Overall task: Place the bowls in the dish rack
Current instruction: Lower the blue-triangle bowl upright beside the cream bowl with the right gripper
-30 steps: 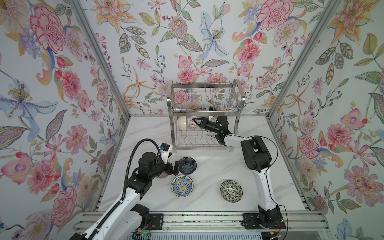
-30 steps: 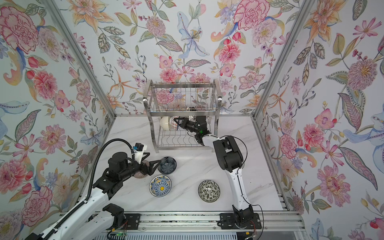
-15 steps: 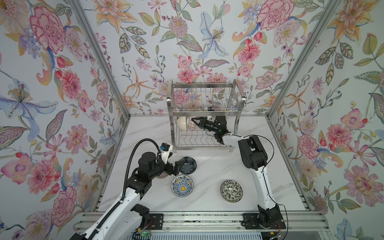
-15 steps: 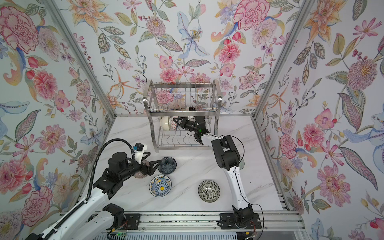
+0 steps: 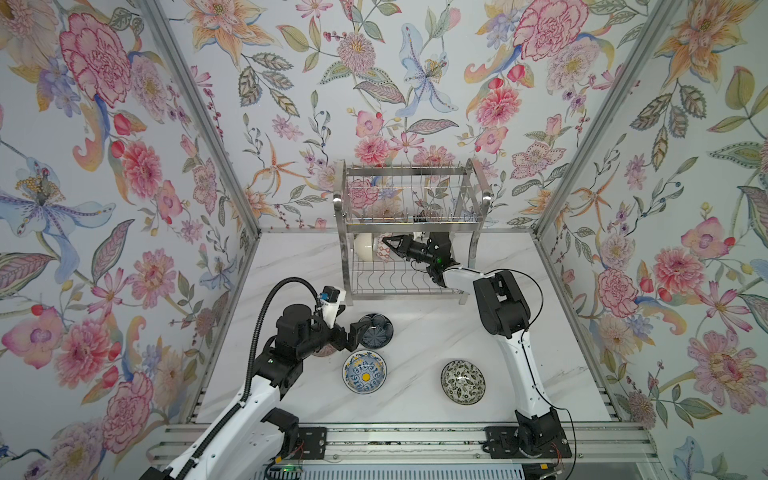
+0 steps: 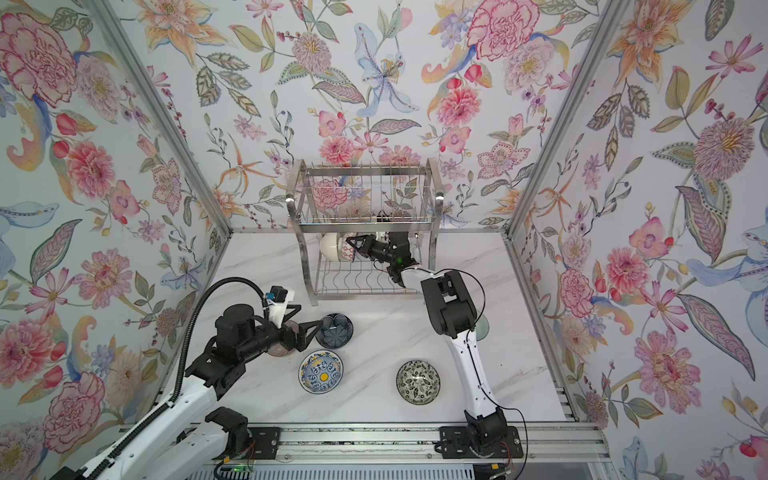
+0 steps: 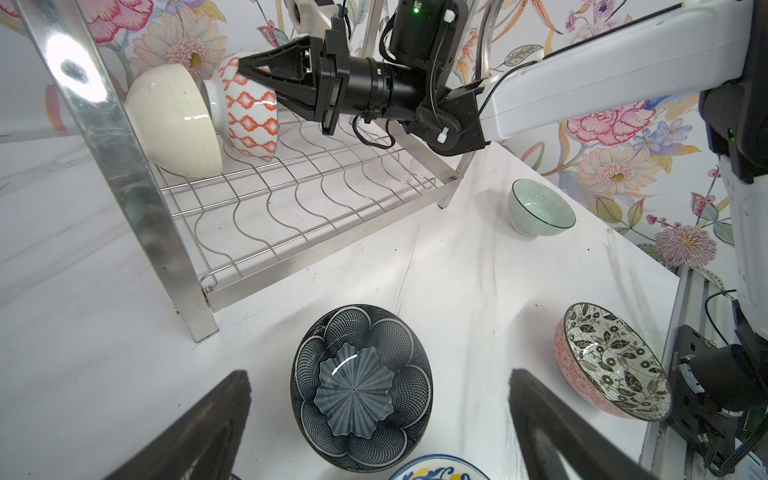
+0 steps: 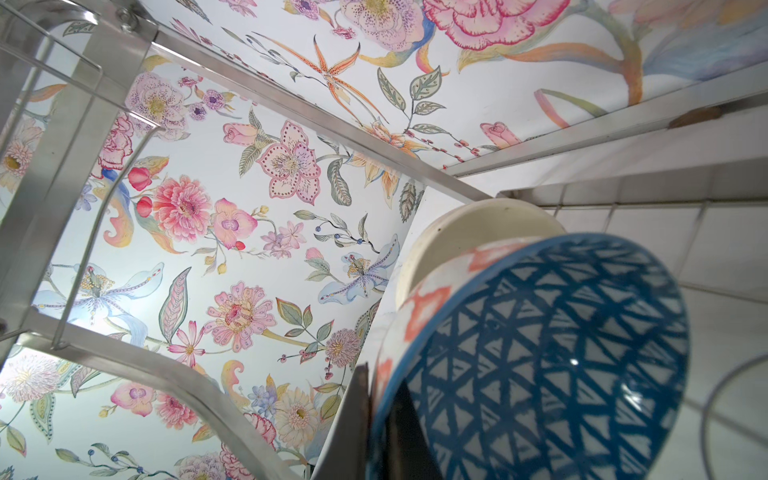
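Note:
The steel dish rack [image 5: 341,253] [image 6: 306,257] stands at the back of the table. On its lower shelf a cream bowl [image 5: 365,246] [image 7: 174,120] lies on its side. Against it leans the blue lattice bowl [image 7: 249,112] [image 8: 540,353], its rim pinched by my shut right gripper [image 5: 388,243] [image 7: 245,68]. My left gripper [image 5: 353,332] [image 7: 380,374] stands open just short of the dark navy flower bowl [image 5: 375,331] [image 7: 360,388], which sits flat on the table. A mauve bowl [image 6: 282,351] is mostly hidden under the left wrist.
On the table sit a blue-white yellow-centred bowl [image 5: 364,371], a black-white leafy bowl [image 5: 462,381] [image 7: 615,361] and a pale green bowl [image 7: 540,208] behind the right arm [image 5: 500,309]. Floral walls enclose three sides; an aluminium rail [image 5: 415,436] runs along the front.
The right arm has shifted slightly left, carrying the lattice bowl closer to the cream bowl in the rack. The left arm has not moved.

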`<state>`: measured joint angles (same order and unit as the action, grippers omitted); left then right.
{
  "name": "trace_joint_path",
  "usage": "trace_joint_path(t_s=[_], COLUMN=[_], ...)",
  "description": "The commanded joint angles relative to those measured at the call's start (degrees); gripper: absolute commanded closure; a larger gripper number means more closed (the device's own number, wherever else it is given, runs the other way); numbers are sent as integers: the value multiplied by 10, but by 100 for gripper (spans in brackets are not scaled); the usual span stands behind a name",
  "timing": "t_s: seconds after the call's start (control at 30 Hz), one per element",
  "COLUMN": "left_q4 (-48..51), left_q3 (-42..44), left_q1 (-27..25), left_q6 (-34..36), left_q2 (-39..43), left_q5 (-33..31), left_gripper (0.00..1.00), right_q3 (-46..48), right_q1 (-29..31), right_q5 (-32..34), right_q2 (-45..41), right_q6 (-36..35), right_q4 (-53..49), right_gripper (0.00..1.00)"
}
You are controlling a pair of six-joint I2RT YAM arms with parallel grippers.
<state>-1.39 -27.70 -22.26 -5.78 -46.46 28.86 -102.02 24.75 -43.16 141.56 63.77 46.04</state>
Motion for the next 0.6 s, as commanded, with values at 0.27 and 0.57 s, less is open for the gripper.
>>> trace_joint_path(t_s=[0.27, 0.57], left_q4=[-8, -8], left_q3=[5, 5], left_q1=[-5, -6], left_q6=[8, 8], left_q2=[6, 6], left_q5=[15, 15], left_gripper=[1, 1], right_q3=[-59, -78], right_q1=[-5, -6], right_q5=[-9, -6], right_q2=[31, 45], right_q6=[9, 2], right_q4=[13, -13], right_gripper=[98, 96])
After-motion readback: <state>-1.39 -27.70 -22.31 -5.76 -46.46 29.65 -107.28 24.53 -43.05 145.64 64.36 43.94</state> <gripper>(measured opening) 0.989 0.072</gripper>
